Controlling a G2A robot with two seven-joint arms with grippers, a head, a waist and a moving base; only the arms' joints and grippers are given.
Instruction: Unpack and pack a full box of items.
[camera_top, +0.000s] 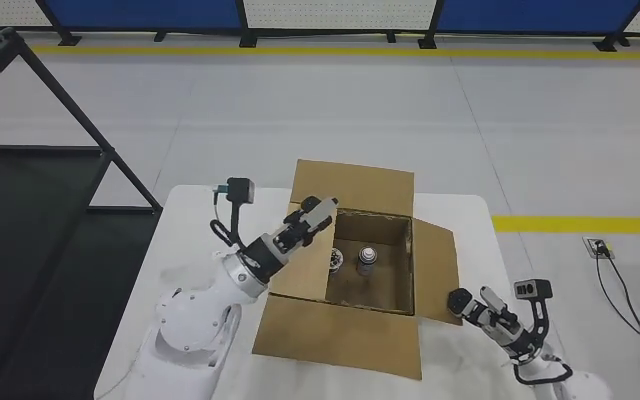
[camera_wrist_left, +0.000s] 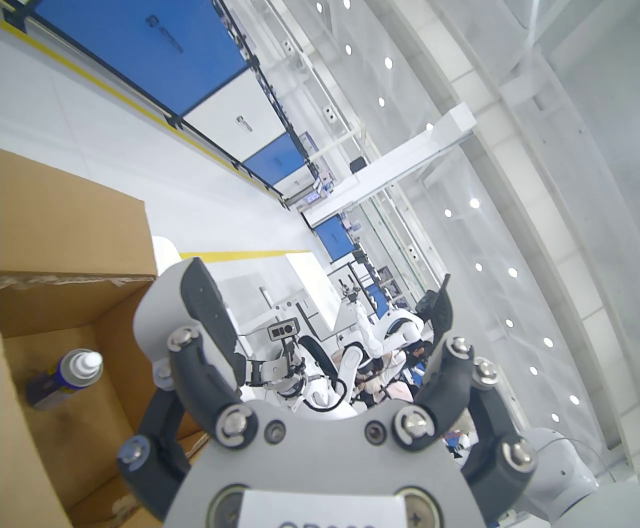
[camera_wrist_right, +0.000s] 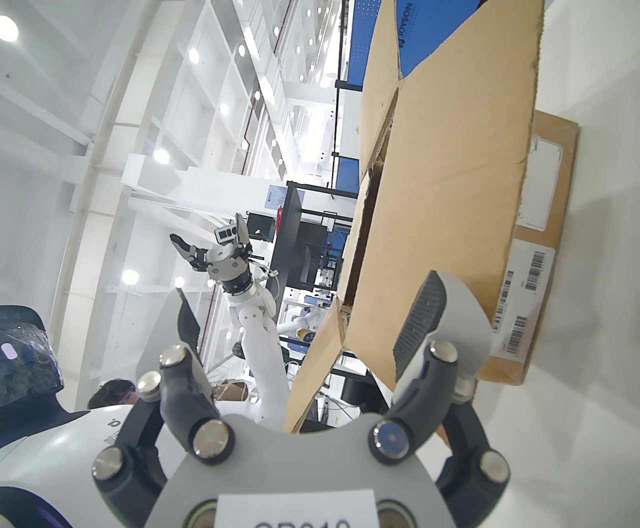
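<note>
Left pincer: fingers apart, nothing held. Directly beneath it is the left flap of the open cardboard box. Below and beyond the pincer, a spray can stands upright on the box floor. Right pincer: fingers apart, empty. The box's outer flap is just beside it, above the table.

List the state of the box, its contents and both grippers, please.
box, open, three flaps folded outward, the left one folded in over part of the opening.
spray can, upright inside the box.
second item, inside the box beside the spray can; pose unclear.
left gripper, open, empty.
right gripper, open, empty.
</note>
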